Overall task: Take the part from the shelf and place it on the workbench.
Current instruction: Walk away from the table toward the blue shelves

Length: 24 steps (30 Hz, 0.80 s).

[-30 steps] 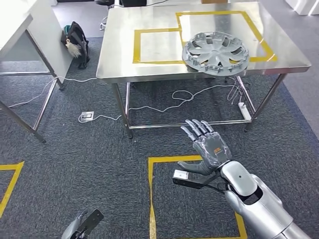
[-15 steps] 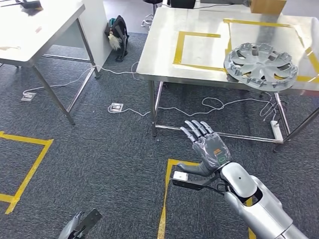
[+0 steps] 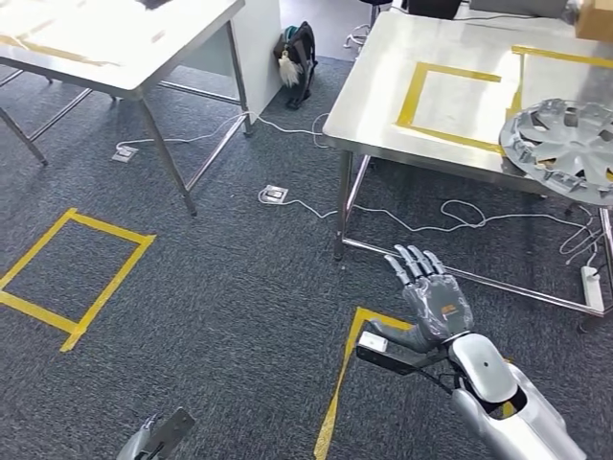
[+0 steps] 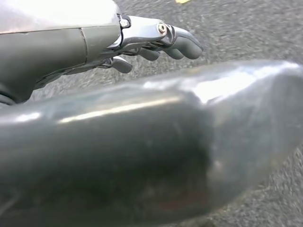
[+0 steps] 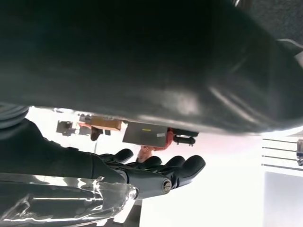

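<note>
The part, a silver wheel cover [image 3: 564, 144], lies flat on the steel workbench [image 3: 405, 96] at the far right, partly over a yellow tape outline. My right hand [image 3: 432, 302] is raised over the carpet in front of the bench, well short of the cover, with its fingers spread and nothing in them; the right wrist view shows the same hand [image 5: 157, 172] holding nothing. My left hand [image 3: 148, 439] hangs low at the bottom edge. In the left wrist view its fingers [image 4: 157, 40] stretch out over the carpet and hold nothing.
A white table [image 3: 130, 48] stands at the upper left, with a black bag [image 3: 298, 53] on the floor beside it. Cables and a power strip [image 3: 591, 286] lie under the bench, a floor socket on the carpet to its left. Yellow tape squares [image 3: 79, 268] mark the grey carpet.
The whole picture has slid to the right, so the camera has turned left. The workbench and wheel cover now sit at the right edge. Both hands keep their pose.
</note>
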Tool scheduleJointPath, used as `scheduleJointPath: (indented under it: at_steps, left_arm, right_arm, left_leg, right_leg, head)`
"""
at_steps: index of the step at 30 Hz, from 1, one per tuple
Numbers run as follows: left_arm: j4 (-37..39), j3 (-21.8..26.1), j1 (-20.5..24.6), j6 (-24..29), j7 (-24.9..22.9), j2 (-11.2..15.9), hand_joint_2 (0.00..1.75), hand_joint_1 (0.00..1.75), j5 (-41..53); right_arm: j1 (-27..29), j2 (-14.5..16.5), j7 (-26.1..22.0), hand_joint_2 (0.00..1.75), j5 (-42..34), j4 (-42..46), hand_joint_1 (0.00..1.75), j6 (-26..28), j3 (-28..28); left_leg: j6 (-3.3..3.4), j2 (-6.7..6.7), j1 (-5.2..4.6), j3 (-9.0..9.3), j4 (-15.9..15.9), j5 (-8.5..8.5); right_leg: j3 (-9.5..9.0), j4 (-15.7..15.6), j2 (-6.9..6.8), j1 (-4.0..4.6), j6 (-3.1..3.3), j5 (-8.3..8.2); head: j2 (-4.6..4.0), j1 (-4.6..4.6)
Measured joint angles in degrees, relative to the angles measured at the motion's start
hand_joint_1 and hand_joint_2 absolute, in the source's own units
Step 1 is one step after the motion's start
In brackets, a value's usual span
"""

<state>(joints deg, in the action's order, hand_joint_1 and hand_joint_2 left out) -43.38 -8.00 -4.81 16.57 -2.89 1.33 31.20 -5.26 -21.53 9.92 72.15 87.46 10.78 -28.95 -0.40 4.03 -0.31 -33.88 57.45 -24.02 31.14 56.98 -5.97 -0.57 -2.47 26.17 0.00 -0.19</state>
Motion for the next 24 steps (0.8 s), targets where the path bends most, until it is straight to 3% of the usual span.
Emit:
scheduleJointPath:
  at_steps: [1,3,5,7,9,10,11,12,14,16,18,19,21,22,24]
  left_arm:
    - [-0.3,0.0,-0.1,0.0,-0.2,0.0,0.0,0.0,0.0]
    - [-0.7,0.2,-0.6,0.0,-0.4,0.1,0.0,0.0,0.1]
    - [-1.2,0.4,-1.2,0.0,-0.5,0.1,0.0,0.0,0.3]
    - [-1.8,0.7,-1.5,-0.1,-0.6,0.0,0.0,0.0,0.6]
    - [-2.2,1.1,-1.8,-0.2,-0.8,0.0,0.0,0.0,0.9]
    - [-2.4,1.2,-2.1,-0.4,-1.0,0.0,0.0,0.0,1.1]
    - [-2.5,1.4,-2.4,-0.5,-1.1,0.0,0.0,0.0,1.2]
    - [-2.7,1.6,-2.7,-0.5,-1.2,-0.1,0.0,0.0,1.4]
    - [-3.2,2.0,-3.0,-0.7,-1.3,-0.1,0.0,0.0,1.6]
    - [-3.7,2.4,-3.2,-0.7,-1.3,-0.1,0.0,0.0,1.8]
    - [-4.0,2.7,-3.6,-0.7,-1.4,-0.1,0.0,0.0,1.9]
    - [-4.1,2.9,-3.8,-0.7,-1.4,-0.2,0.0,0.0,1.9]
    - [-4.2,3.0,-4.0,-0.7,-1.4,-0.3,0.0,0.0,2.0]
    - [-4.4,3.0,-4.0,-0.8,-1.4,-0.3,0.0,0.0,2.1]
    - [-4.5,3.3,-3.9,-0.9,-1.4,-0.4,0.0,0.0,2.4]
  right_arm:
    - [0.6,-0.1,0.0,0.0,0.0,0.3,0.0,0.2,0.9]
    - [1.8,-0.2,0.0,0.0,-0.2,0.8,0.0,0.3,2.6]
    - [3.4,-0.3,0.0,0.0,-0.3,1.4,0.0,0.4,4.4]
    - [5.2,-0.3,0.0,0.0,-0.5,1.8,0.0,0.4,6.3]
    - [7.2,-0.3,0.1,0.0,-0.8,1.8,0.0,0.5,8.0]
    - [8.2,-0.3,0.2,0.0,-0.9,1.8,0.0,0.5,8.8]
    - [9.0,-0.3,0.3,0.0,-1.1,1.8,0.0,0.5,9.4]
    - [9.7,-0.3,0.4,0.0,-1.3,1.8,0.0,0.6,10.0]
    - [10.9,-0.3,0.8,0.0,-1.8,1.8,0.0,0.6,11.1]
    - [12.0,-0.3,1.1,0.0,-2.1,1.8,0.0,0.7,12.1]
    - [12.6,-0.3,1.3,0.0,-2.2,1.8,0.0,0.8,12.6]
    - [12.8,-0.3,1.3,0.0,-2.2,1.9,0.0,0.8,12.8]
    - [13.1,-0.3,1.4,0.0,-2.3,2.0,0.0,0.8,13.2]
    - [13.4,-0.3,1.6,0.0,-2.4,2.0,0.0,0.8,13.5]
    - [14.2,-0.3,2.2,0.0,-2.8,2.0,0.0,0.8,13.9]
  left_leg:
    - [0.35,0.46,-0.19,0.52,-1.0,-0.07]
    - [1.11,-1.04,-0.24,0.42,-1.3,0.08]
    - [1.87,-2.44,0.0,0.59,-1.5,0.39]
    - [2.42,-3.93,0.14,0.56,-1.6,0.65]
    - [2.65,-5.71,0.05,0.42,-1.6,0.77]
    - [2.66,-6.59,0.02,0.4,-1.6,0.81]
    - [2.63,-7.47,0.01,0.43,-1.6,0.84]
    - [2.55,-8.29,0.05,0.46,-1.6,0.89]
    - [2.17,-9.92,0.03,0.4,-1.4,0.95]
    - [1.5,-11.28,-0.01,0.08,-1.3,1.06]
    - [0.72,-12.35,0.2,-0.28,-1.5,1.38]
    - [0.44,-11.75,0.26,-0.5,-1.2,1.24]
    - [-0.03,-8.43,0.21,-2.22,2.3,-1.03]
    - [-0.23,-6.41,0.19,-3.9,5.8,-3.06]
    - [-0.66,-4.89,0.34,-7.62,13.5,-6.59]
  right_leg:
    - [-0.21,-0.1,-0.63,0.12,-0.36,0.12]
    - [-0.64,-0.3,-1.48,0.0,-1.11,0.28]
    - [-0.08,1.5,0.99,-0.2,-1.73,1.76]
    - [2.85,8.0,4.7,-0.22,-1.92,5.42]
    - [6.65,15.6,5.84,-0.14,-1.83,8.37]
    - [7.53,17.0,5.95,-0.11,-1.78,8.36]
    - [7.27,16.0,6.05,-0.12,-1.71,7.22]
    - [5.8,12.7,6.41,-0.19,-1.66,5.22]
    - [1.81,4.3,9.02,-0.58,-1.63,1.76]
    - [-0.38,0.2,10.76,-0.75,-1.31,0.82]
    - [-0.68,-0.1,9.71,-0.51,-0.54,0.72]
    - [-0.78,-0.1,9.1,-0.46,-0.13,0.53]
    - [-0.81,-0.3,7.63,-0.47,0.6,0.28]
    - [-0.8,-0.4,6.81,-0.38,0.82,0.29]
    - [-0.72,-0.4,5.05,-0.23,1.04,0.38]
  head:
    - [0.0,0.03]
    - [0.0,0.1]
    - [0.0,0.25]
    - [0.0,0.52]
    - [0.0,0.62]
    - [0.0,0.62]
    - [0.0,0.61]
    - [0.0,0.62]
    - [0.0,0.61]
    - [0.0,0.56]
    - [0.0,0.53]
    - [0.0,0.52]
    - [0.0,0.29]
    - [0.0,0.18]
    - [0.0,0.1]
